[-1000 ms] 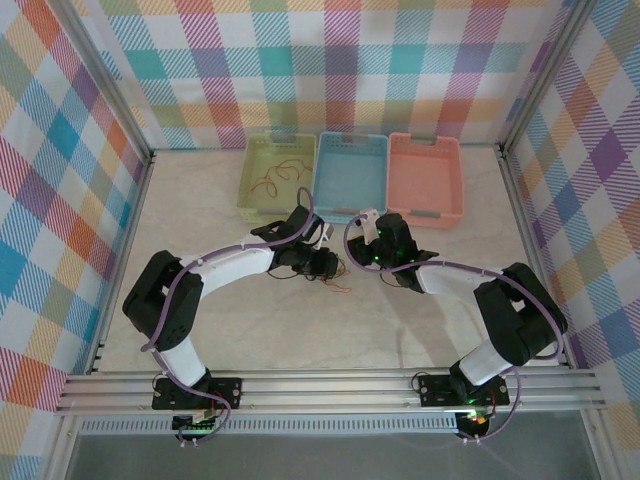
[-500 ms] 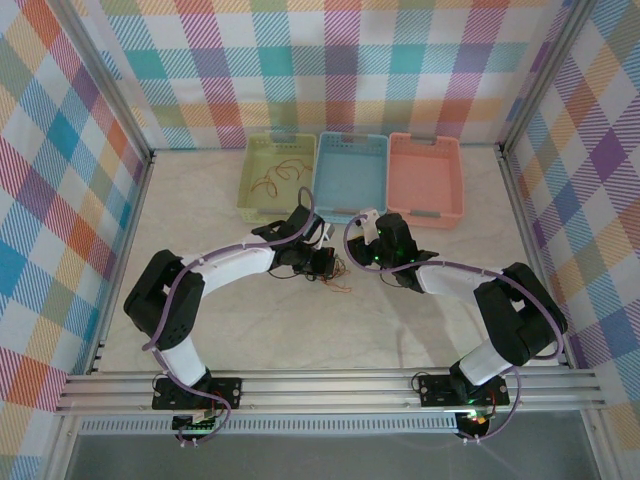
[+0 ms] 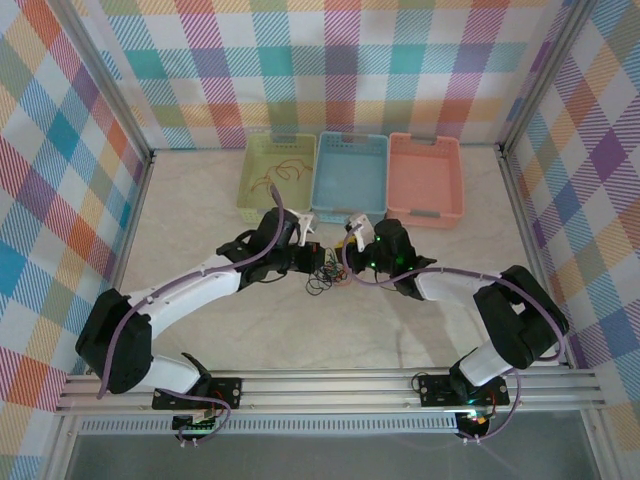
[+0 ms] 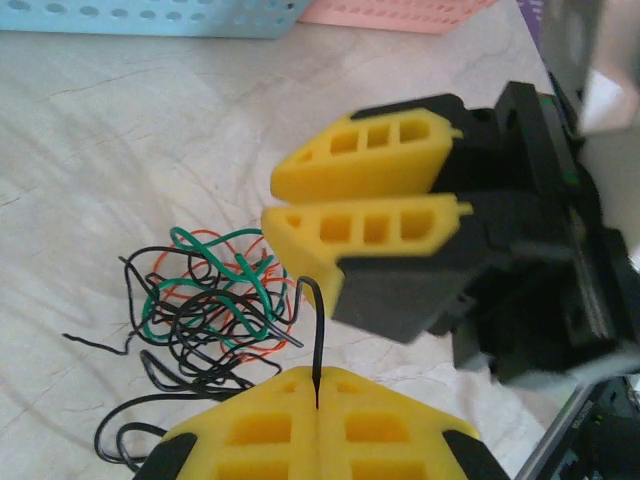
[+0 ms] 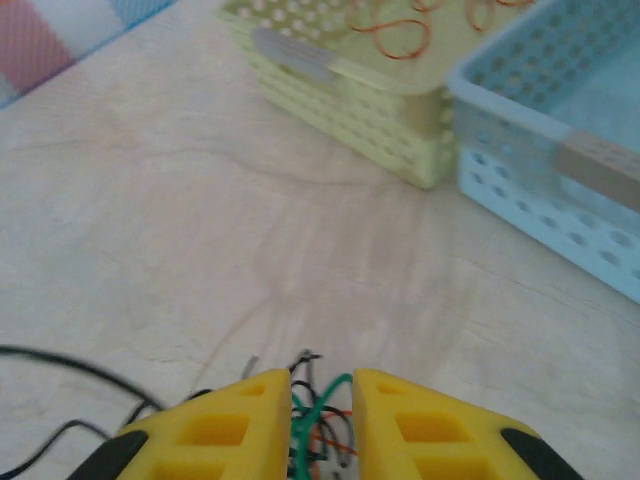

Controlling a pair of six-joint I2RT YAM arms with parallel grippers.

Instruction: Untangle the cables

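Cables [image 4: 215, 300] lie knotted midway on the bench [image 3: 190, 220], just short of the baskets [image 3: 350, 185], between our tools. Our left tool [image 4: 316, 382] is clamped on one black strand [image 4: 316, 330]. Our right tool [image 5: 322, 385] stands narrow over green and red strands, and we cannot tell whether it grips. We should draw the black strand slowly toward the left edge while the right pins the knot, easing off if everything drags. We count one knot, its strands too mixed to number; a few orange loops [image 3: 272, 178] in the yellow basket [image 3: 246, 190]; three baskets along the far edge; two tools.
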